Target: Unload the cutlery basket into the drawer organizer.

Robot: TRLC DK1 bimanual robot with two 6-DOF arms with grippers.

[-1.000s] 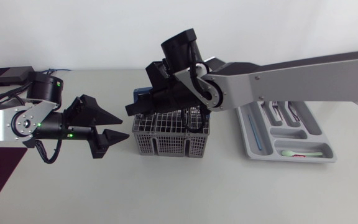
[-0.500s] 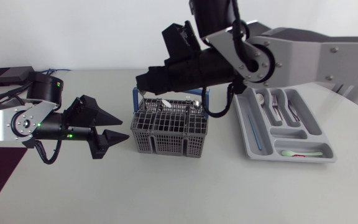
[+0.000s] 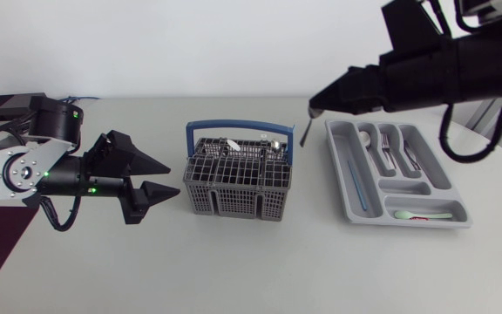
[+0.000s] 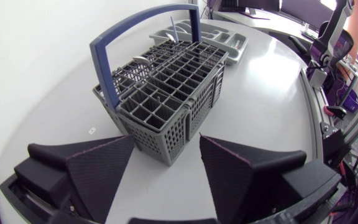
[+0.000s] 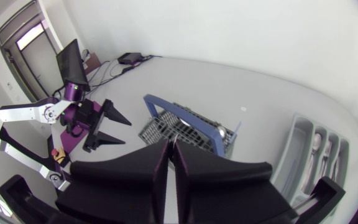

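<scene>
Cutlery basket (image 3: 234, 202): grey mesh with a blue handle (image 3: 238, 126), stood at the middle of the tabletop, a few pale pieces of cutlery (image 3: 230, 144) in the cells along its far side. Drawer organizer (image 3: 408, 224): grey tray toward the right edge, apart from the basket, holding spoons and forks (image 3: 396, 150) in its far compartments, a long blue stick (image 3: 356, 181) in the compartment nearest the basket and a pale green spoon (image 3: 423, 214) in the near crosswise one. Thin blue rod (image 5: 237, 129): upright just beside the basket corner nearest the organizer; its lower end could not be made out. Left gripper (image 3: 180, 179): released, fingers spread, low toward the left edge, pointed at the basket's left wall without touching it. Right gripper (image 5: 168, 142): high above the gap between basket and organizer, clenched to a narrow slit; whether anything was caught in it could not be told.
</scene>
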